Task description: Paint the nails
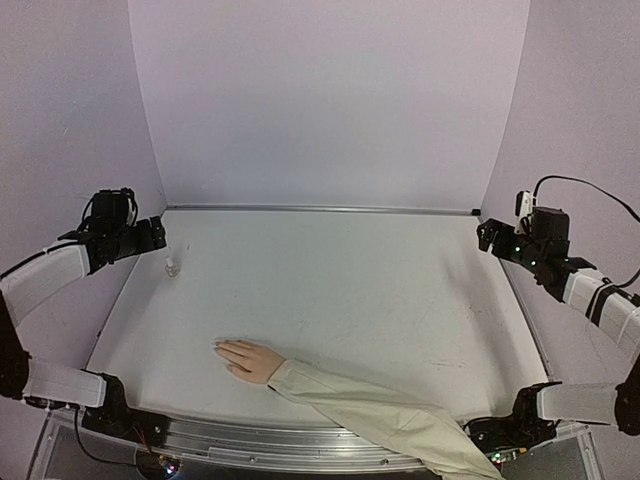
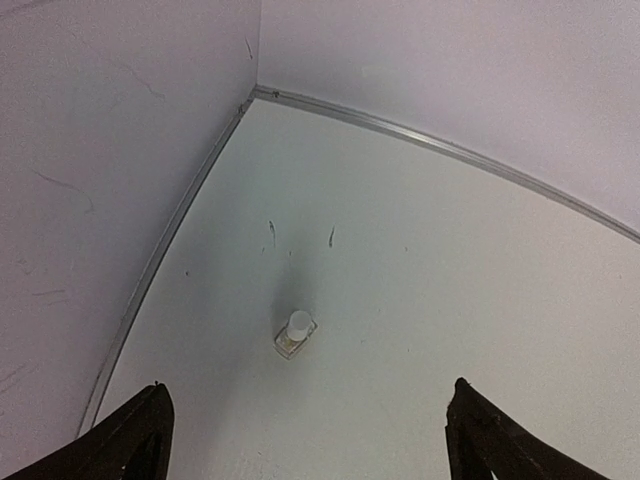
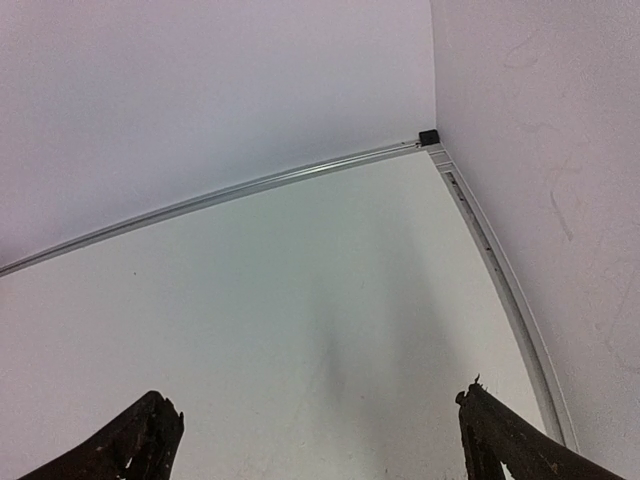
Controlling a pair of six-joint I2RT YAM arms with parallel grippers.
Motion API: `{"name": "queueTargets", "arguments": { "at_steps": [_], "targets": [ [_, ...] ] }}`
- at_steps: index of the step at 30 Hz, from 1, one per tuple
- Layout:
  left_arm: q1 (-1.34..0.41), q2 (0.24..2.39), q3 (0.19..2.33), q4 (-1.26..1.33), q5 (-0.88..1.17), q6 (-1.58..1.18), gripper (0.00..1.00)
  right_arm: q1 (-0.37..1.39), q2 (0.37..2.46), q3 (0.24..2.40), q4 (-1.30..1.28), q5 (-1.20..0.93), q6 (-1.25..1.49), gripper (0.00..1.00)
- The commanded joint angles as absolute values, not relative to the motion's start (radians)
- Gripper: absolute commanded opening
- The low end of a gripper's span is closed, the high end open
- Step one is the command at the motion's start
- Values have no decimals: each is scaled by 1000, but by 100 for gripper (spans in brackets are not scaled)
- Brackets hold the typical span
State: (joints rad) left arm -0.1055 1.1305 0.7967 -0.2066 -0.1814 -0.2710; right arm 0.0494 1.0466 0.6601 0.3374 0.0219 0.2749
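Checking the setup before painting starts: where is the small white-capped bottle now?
In the top view, the bottle stands on the table at its left edge, just beside the open left pincer, apart from the mannequin hand.

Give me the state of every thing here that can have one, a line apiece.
Bottle: upright, white cap on, not held.
Mannequin hand: lying flat, fingers pointing left, untouched.
Nails: too small to tell whether painted.
Left gripper: open, empty, the bottle ahead of it.
Right gripper: open, empty.
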Motion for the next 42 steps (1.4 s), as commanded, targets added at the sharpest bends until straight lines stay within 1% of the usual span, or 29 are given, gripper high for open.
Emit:
{"name": "queueTargets", "arguments": {
  "at_steps": [1, 5, 10, 13, 17, 19, 21, 24, 28, 39, 42],
  "targets": [
    [-84, 1291, 974, -351, -90, -288, 93, 35, 1071, 740, 366, -106, 244, 98],
    [-75, 1463, 1113, -447, -76, -280, 86, 30, 1086, 762, 368, -168, 238, 98],
    [-71, 1642, 1254, -525, -94, -280, 80, 28, 1085, 775, 370, -217, 232, 98],
    [-70, 1726, 1313, -560, -98, -280, 75, 27, 1084, 781, 368, -236, 229, 98],
    [-69, 1809, 1365, -601, -106, -276, 73, 27, 1078, 786, 366, -254, 226, 98],
    [-69, 1840, 1376, -608, -110, -272, 72, 26, 1077, 788, 366, -261, 225, 98],
    [-68, 1866, 1388, -616, -116, -264, 68, 26, 1080, 792, 368, -268, 224, 98],
    [-67, 1894, 1403, -623, -121, -258, 61, 26, 1083, 796, 369, -277, 224, 98],
    [-67, 1929, 1427, -625, -132, -245, 49, 25, 1087, 799, 371, -289, 228, 98],
    [-67, 1979, 1483, -641, -140, -227, 35, 26, 1091, 807, 364, -313, 229, 98],
    [-67, 1983, 1487, -645, -140, -224, 29, 26, 1089, 811, 362, -315, 231, 98]
  ]
}}
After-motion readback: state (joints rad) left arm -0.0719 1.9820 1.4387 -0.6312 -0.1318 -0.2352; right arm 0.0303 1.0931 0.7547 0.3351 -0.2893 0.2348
